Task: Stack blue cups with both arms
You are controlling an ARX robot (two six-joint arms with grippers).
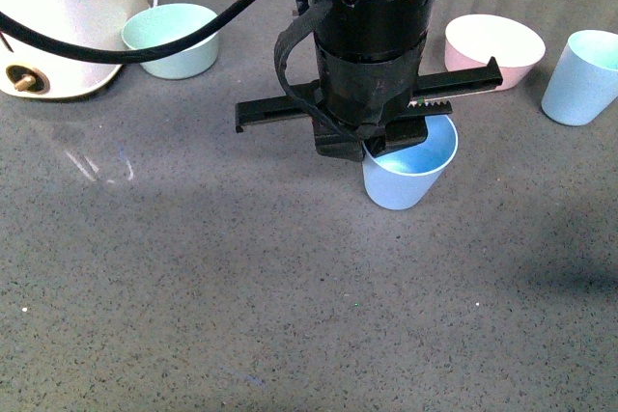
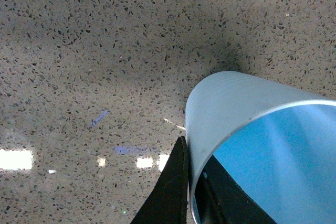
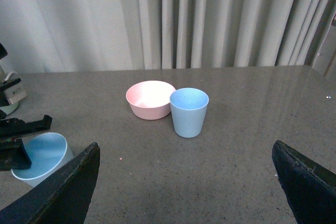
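Note:
My left gripper (image 1: pixel 372 150) is shut on the rim of a light blue cup (image 1: pixel 409 166), one finger outside the wall and one inside. The cup tilts at the middle of the grey table. In the left wrist view the same cup (image 2: pixel 247 114) fills the lower right, with the fingers (image 2: pixel 170 192) pinching its wall. The second blue cup (image 1: pixel 582 76) stands upright at the far right; in the right wrist view it (image 3: pixel 189 112) stands beside the pink bowl. My right gripper (image 3: pixel 186 182) is open and empty, well short of that cup. The held cup also shows there (image 3: pixel 42 158).
A pink bowl (image 1: pixel 494 48) sits at the back right, next to the standing cup. A mint-green bowl (image 1: pixel 172 39) sits at the back left beside a white appliance (image 1: pixel 58 21). A grey curtain hangs behind the table (image 1: pixel 241 287).

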